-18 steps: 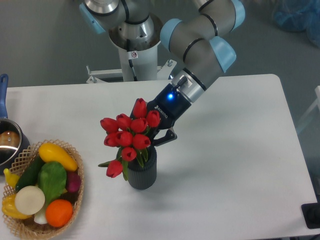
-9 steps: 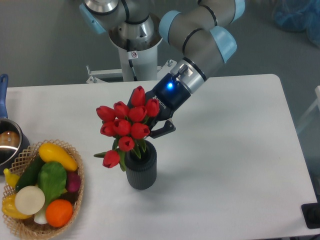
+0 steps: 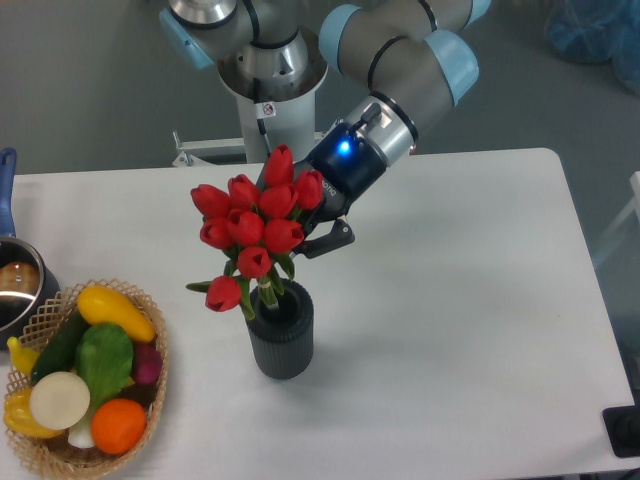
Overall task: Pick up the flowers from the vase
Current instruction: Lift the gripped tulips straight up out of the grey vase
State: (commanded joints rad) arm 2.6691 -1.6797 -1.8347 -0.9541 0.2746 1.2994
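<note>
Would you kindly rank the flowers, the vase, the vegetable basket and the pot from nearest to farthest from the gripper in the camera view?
1. The flowers: at the gripper, on its left.
2. The vase: just below, mid-table.
3. The vegetable basket: front-left corner.
4. The pot: far left edge.

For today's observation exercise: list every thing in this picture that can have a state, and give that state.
flowers: gripped, lifted, stems still in the vase mouth
vase: upright on the table
gripper: shut on the flowers
basket: full of vegetables
steel pot: upright at the table's left edge, partly cropped
</note>
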